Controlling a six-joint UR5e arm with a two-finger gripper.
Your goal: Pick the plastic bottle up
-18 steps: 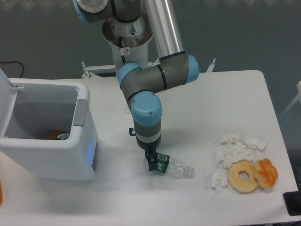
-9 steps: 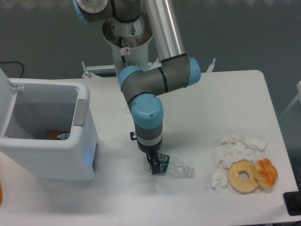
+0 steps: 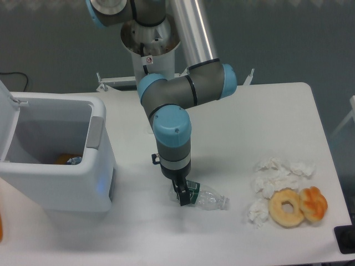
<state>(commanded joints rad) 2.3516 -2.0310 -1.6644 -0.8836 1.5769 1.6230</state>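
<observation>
Plastic, thin and see-through, makes up the small clear bottle with a dark green and white label band [image 3: 204, 198], which lies on its side on the white bench [image 3: 266, 122] just below the middle of the frame, neck end toward the right. It looks empty, so it should be very light, and its walls are likely soft enough to dent under a hard squeeze. The smooth round body may roll or slide out of a loose pinch. The label band at its left end is probably the best place to take hold, since the wrap gives some grip and the body is widest there.

The dark two-finger tool [image 3: 183, 195] of the grey and blue arm points straight down at that label end, its fingers held above the bench near the band. Whether they are clenched on the bottle or only set beside it cannot be told; the fingertips are too small and dark to read.

At the left of the frame stands an open white plastic bin [image 3: 83, 188], well apart from the bottle. At the lower right lie crumpled white tissue wads [image 3: 274, 174], a tan ring doughnut [image 3: 287, 207] and an orange twisted pastry [image 3: 314, 203], all clear of the tool. A firm but gentle squeeze across the band, then a straight lift, seems the safest handling.
</observation>
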